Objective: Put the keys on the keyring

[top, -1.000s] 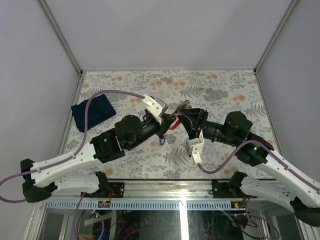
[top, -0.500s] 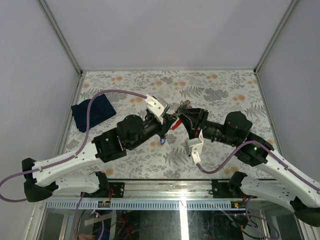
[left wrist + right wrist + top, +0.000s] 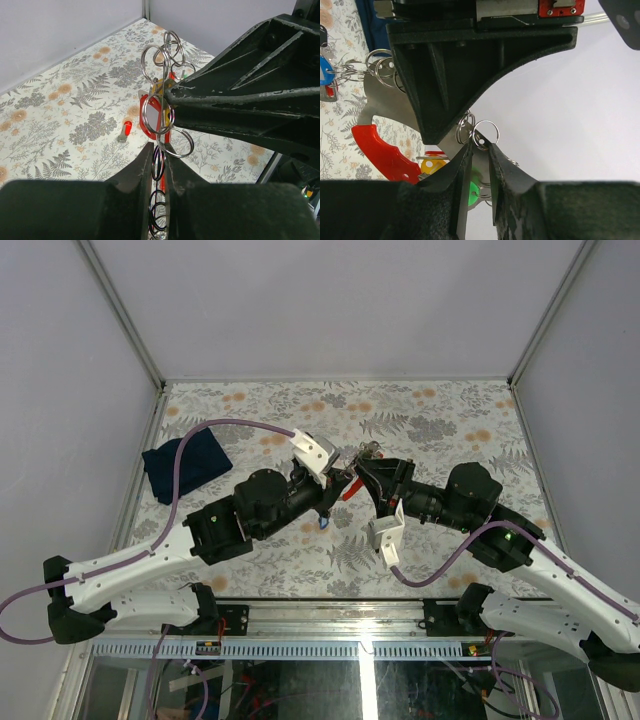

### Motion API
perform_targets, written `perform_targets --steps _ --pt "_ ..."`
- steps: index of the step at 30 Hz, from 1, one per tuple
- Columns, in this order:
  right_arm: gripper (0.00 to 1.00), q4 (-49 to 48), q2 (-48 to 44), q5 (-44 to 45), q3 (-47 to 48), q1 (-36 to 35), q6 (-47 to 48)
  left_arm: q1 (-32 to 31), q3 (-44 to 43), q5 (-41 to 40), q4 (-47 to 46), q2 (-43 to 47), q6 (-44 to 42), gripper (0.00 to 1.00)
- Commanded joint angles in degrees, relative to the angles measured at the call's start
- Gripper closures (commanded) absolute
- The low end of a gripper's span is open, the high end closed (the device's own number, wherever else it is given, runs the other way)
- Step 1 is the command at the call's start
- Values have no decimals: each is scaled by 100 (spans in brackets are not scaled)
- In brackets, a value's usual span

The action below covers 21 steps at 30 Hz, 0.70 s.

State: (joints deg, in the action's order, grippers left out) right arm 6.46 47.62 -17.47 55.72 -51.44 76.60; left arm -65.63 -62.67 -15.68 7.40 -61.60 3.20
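Note:
Both grippers meet above the middle of the table and only the left one holds the keyring [image 3: 350,478]. My left gripper [image 3: 337,483] is shut on thin metal rings [image 3: 159,165] that hang from the cluster. The red strap loop [image 3: 148,119] and more rings [image 3: 165,55] show above its jaws. My right gripper [image 3: 366,468] is part open around the flat grey fob [image 3: 481,162], with one small ring [image 3: 485,135] at its fingertips. Yellow [image 3: 432,165] and green [image 3: 476,191] tagged keys hang by the fob. A blue-tagged key [image 3: 323,523] and a red-tagged key [image 3: 125,131] hang from the keyring.
A folded dark blue cloth [image 3: 185,465] lies at the left of the floral table top [image 3: 440,420]. Grey walls with metal corner posts close in the table at the back and both sides.
Both grippers have stayed in place. The left stays shut on the keyring, and the right has closed partway.

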Motion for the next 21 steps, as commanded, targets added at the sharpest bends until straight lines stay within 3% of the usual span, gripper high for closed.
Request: perform_targets --steps 1,4,10,21 --pt "76 -433 33 105 21 -59 1 -38 -173 76 -423 103 9 100" --pt "74 -472 5 76 3 -67 -28 -29 -160 48 -417 106 7 100" --pt "62 -413 -54 27 19 -66 -36 -33 -178 36 -415 81 9 100" --pt "58 -257 -71 -65 88 -70 -94 -32 -213 112 -282 -28 -333 100"
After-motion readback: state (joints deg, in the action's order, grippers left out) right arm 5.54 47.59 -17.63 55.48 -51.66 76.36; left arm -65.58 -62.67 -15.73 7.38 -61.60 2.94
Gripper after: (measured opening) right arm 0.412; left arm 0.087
